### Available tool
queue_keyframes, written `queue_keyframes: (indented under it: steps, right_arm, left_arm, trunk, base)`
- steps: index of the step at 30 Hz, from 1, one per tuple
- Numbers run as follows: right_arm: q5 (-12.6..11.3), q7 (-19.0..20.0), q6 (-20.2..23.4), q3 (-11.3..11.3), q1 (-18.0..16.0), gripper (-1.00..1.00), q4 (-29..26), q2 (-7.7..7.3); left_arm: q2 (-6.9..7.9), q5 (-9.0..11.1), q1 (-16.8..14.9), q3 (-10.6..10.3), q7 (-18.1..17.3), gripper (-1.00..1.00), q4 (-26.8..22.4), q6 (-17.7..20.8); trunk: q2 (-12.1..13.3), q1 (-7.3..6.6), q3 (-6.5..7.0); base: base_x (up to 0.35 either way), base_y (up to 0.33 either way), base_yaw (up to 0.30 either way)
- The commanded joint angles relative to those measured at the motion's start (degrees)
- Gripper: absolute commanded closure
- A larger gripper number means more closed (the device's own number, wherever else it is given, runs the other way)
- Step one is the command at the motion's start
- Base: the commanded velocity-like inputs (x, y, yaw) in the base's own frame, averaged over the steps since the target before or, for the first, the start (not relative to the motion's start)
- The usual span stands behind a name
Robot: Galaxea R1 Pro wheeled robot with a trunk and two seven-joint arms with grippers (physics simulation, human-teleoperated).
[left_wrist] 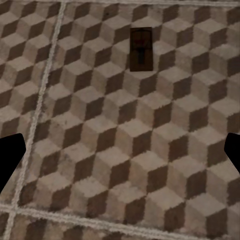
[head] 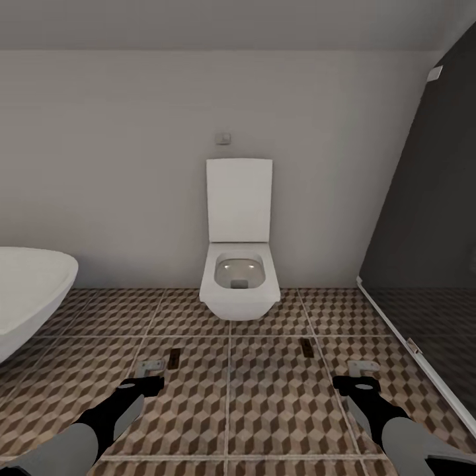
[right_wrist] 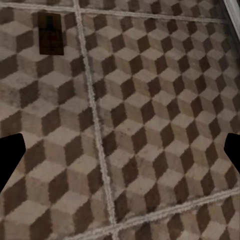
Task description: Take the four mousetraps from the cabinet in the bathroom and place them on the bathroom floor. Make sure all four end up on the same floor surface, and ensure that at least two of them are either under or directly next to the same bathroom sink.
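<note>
**2 mousetraps on the tiles before the toilet**

Head view: the left gripper [head: 151,374] and right gripper [head: 363,374] hover spread and empty over the bathroom floor [head: 264,403]. 1 mousetrap [head: 174,359] lies beyond the left, another mousetrap [head: 307,347] nearer the toilet [head: 239,264]. A sink [head: 30,291] sits left.

Left wrist view: a trap [left_wrist: 140,49] lies flat.

Right wrist view: a trap [right_wrist: 50,33] lies flat.

place: bathroom | evidence: toilet [head: 239,277], sink [head: 30,291] (partly seen) — cube-patterned bathroom floor [head: 264,396]
</note>
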Motion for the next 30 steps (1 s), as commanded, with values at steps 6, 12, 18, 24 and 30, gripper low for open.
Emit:
queue_keyframes:
  steps: [6,12,18,24,30]
  right_arm:
    - [0.6,0.0,0.3,-0.4,0.0,-1.00,-0.1,0.07]
    - [0.6,0.0,0.3,-0.4,0.0,-1.00,-0.1,0.01]
    - [0.6,0.0,0.3,-0.4,0.0,-1.00,-0.1,0.00]
    - [0.6,0.0,0.3,-0.4,0.0,-1.00,-0.1,0.00]
    - [0.6,0.0,0.3,-0.4,0.0,-1.00,-0.1,0.00]
  left_arm:
    - [0.05,0.4,0.0,-0.5,0.4,-1.00,-0.2,0.3]
    - [0.04,0.4,0.0,-0.5,0.4,-1.00,-0.2,0.3]
    - [0.04,0.4,0.0,-0.5,0.4,-1.00,-0.2,0.3]
    - [0.04,0.4,0.0,-0.5,0.4,-1.00,-0.2,0.3]
    - [0.04,0.4,0.0,-0.5,0.4,-1.00,-0.2,0.3]
  trunk:
    - [0.0,-0.01,-0.05]
    - [0.0,-0.14,1.05]
    - [0.1,-0.30,2.38]
    - [0.2,-0.45,3.71]
    - [0.3,-0.61,5.04]
  base:
    - [0.000,0.000,0.000]
    - [0.000,0.000,0.000]
    - [0.000,0.000,0.000]
    - [0.000,0.000,0.000]
    - [0.000,0.000,0.000]
